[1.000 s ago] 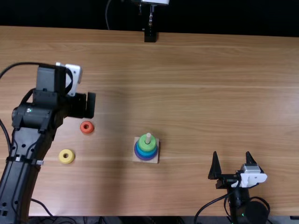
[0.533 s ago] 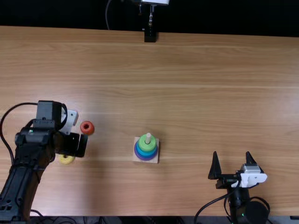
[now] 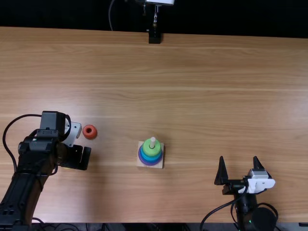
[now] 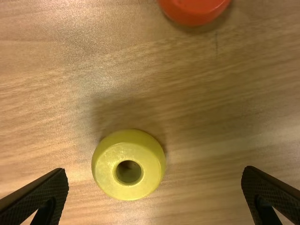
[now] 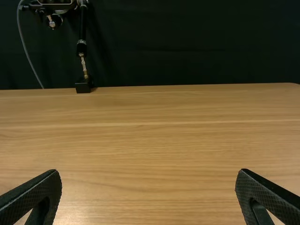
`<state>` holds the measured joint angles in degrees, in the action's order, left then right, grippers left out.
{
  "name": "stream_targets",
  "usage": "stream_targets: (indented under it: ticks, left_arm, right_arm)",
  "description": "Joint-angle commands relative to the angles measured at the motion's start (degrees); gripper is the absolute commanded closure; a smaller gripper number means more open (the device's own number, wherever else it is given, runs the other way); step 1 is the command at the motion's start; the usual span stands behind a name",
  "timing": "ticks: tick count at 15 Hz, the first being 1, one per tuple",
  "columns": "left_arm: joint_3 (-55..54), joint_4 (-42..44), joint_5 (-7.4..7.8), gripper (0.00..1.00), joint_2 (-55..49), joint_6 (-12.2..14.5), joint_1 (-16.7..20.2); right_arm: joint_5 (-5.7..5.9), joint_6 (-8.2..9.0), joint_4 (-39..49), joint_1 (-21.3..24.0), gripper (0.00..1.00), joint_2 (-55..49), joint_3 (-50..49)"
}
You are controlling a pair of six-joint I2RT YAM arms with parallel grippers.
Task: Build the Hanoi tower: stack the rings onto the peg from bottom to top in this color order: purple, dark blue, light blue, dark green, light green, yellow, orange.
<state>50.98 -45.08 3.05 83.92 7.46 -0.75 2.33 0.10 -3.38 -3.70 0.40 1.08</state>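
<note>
Hanoi tower (image 3: 151, 151) needs its yellow ring (image 4: 105, 165) next, so the left gripper (image 4: 155, 169), fingers wide apart and empty, had best centre over that ring before closing squarely.

Loose rings: 2 are showing, 1 orange (image 3: 90, 136), 1 yellow (image 4: 108, 173)
Stacked rings: at least 3 are showing, exact count unclear
Peg (image 3: 152, 142): 1 is showing
Base (image 3: 140, 144): 1 is showing
Arms: 2 are showing
Claws: 2 are showing, left claw (image 3: 82, 158) plus right claw (image 3: 238, 158)
Bench (image 3: 216, 96): 1 is showing
</note>
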Motion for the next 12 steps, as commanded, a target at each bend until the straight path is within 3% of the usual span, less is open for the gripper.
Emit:
stream_targets:
  ticks: [1, 6, 12]
  left_arm:
    - [-0.9, 0.2, 0.12, 0.00, 0.5, 0.3, 0.3]
    - [-0.1, 0.0, 0.33, 0.00, 5.5, -0.1, 3.6]
    - [0.1, 0.0, 0.33, 0.00, 8.1, 0.0, 3.7]
  right_arm:
    - [-0.32, 0.01, -0.3, 0.6, 0.00, -0.4, -0.4]
    - [-0.32, 0.01, -0.3, 0.6, 0.00, -0.4, -0.4]
    - [-0.32, 0.01, -0.3, 0.6, 0.00, -0.4, -0.4]
